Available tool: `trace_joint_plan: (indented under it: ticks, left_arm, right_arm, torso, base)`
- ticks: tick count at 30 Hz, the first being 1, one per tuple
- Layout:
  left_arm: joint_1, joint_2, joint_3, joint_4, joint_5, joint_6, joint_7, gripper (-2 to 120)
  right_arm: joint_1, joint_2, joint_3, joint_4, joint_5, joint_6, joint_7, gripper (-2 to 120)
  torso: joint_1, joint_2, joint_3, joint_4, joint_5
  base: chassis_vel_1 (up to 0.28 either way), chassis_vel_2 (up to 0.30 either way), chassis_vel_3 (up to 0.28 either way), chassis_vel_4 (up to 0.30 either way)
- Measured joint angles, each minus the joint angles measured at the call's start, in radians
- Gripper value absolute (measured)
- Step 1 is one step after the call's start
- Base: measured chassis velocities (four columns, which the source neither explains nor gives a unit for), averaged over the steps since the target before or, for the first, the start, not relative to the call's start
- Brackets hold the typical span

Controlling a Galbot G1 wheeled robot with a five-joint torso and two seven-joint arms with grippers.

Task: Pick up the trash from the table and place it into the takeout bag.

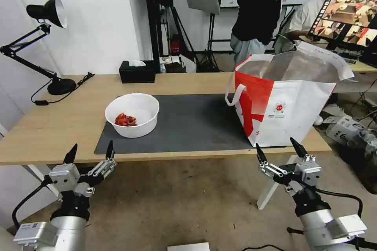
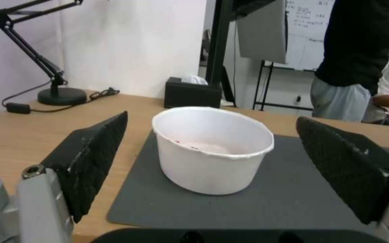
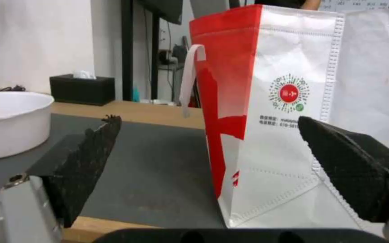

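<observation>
Bowl [image 1: 132, 114] sits on mat beyond wide-open left end effector [image 1: 91, 152].

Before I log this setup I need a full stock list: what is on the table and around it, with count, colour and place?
bowl: one, white, red shell scraps inside, on the mat's left end
takeout bag: one, red and white with foil lining, open, upright on the mat's right end
mat: one, dark grey, mid-table
table: one, light wood
tissue box: one, black, at the far edge behind the bowl
desk lamp: one, black, far left corner
monitor: one, lit, behind the bag
left gripper: open, raised just short of the near edge, facing the bowl
right gripper: open, raised just short of the near edge, facing the bag
</observation>
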Motion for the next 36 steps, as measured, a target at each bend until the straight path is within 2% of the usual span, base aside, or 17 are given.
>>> trace_joint_plan:
  ticks: [16,18,19,22,23,26,27,29,30,31,34,36]
  left_arm:
    - [-0.025,0.052,-0.011,0.0,-0.049,0.045,-0.02,100]
    - [-0.051,0.095,-0.022,0.0,-0.1,0.085,-0.045,100]
    - [-0.051,0.095,-0.022,0.0,-0.1,0.085,-0.045,100]
    - [-0.096,0.162,-0.059,0.0,-0.2,0.143,-0.095,100]
    - [-0.096,0.162,-0.059,0.0,-0.2,0.143,-0.095,100]
    - [-0.166,0.238,-0.084,0.0,-0.33,0.207,-0.171,100]
    - [-0.166,0.238,-0.084,0.0,-0.33,0.207,-0.171,100]
    - [-0.239,0.299,-0.073,0.004,-0.407,0.256,-0.203,100]
    - [-0.283,0.339,-0.056,0.022,-0.445,0.28,-0.215,100]
    - [-0.283,0.339,-0.056,0.022,-0.445,0.28,-0.215,100]
    - [-0.416,0.441,-0.007,0.107,-0.571,0.349,-0.243,100]
    - [-0.452,0.466,0.008,0.133,-0.605,0.366,-0.249,100]
  right_arm:
    - [0.015,-0.024,-0.018,-0.001,0.009,-0.03,0.023,100]
    - [0.02,-0.033,-0.018,-0.002,0.014,-0.032,0.027,100]
    - [0.02,-0.033,-0.018,-0.002,0.014,-0.032,0.027,100]
    - [0.042,-0.062,-0.031,-0.015,0.03,-0.044,0.031,100]
    - [0.042,-0.062,-0.031,-0.015,0.03,-0.044,0.031,100]
    - [0.071,-0.102,-0.055,-0.036,0.053,-0.063,0.03,100]
    - [0.071,-0.102,-0.055,-0.036,0.053,-0.063,0.03,100]
    - [0.077,-0.117,-0.062,-0.046,0.064,-0.071,0.029,100]
    - [0.073,-0.118,-0.062,-0.049,0.066,-0.072,0.029,100]
    - [0.073,-0.118,-0.062,-0.049,0.066,-0.072,0.029,100]
    - [0.068,-0.115,-0.059,-0.057,0.066,-0.073,0.029,100]
    - [0.069,-0.114,-0.06,-0.06,0.066,-0.074,0.029,100]
  torso:
    - [0.0,0.0,0.0,0.0001,0.0]
    - [0.0,0.0,0.0,0.0,0.0]
    - [0.0,0.0,0.0,0.0,0.0]
    - [0.0,0.0,0.0,-0.0002,-0.0001]
    - [0.0,0.0,0.0,-0.0002,-0.0001]
    - [0.0,0.0,0.0,0.0001,0.0]
    - [0.0,0.0,0.0,0.0001,0.0]
    - [0.0,0.0,0.0,0.0005,-0.0001]
    - [0.0,0.0,0.0,0.0,0.0003]
    - [0.0,0.0,0.0,0.0,0.0003]
    - [0.0,0.0,0.0,-0.0002,-0.0004]
    - [0.0,0.0,0.0,-0.0001,-0.0002]
  base:
    - [0.0,0.0,0.0,0.0]
    - [0.0,0.0,0.0,0.0]
    - [0.0,0.0,0.0,0.0]
    - [0.0,0.0,0.0,0.0]
    - [0.0,0.0,0.0,0.0]
    - [0.0,0.0,0.0,0.0]
    - [0.0,0.0,0.0,0.0]
    - [0.0,0.0,0.0,0.0]
    - [0.0,0.0,0.0,0.0]
    - [0.0,0.0,0.0,0.0]
    - [0.0,0.0,0.0,0.0]
    - [0.0,0.0,0.0,0.0]
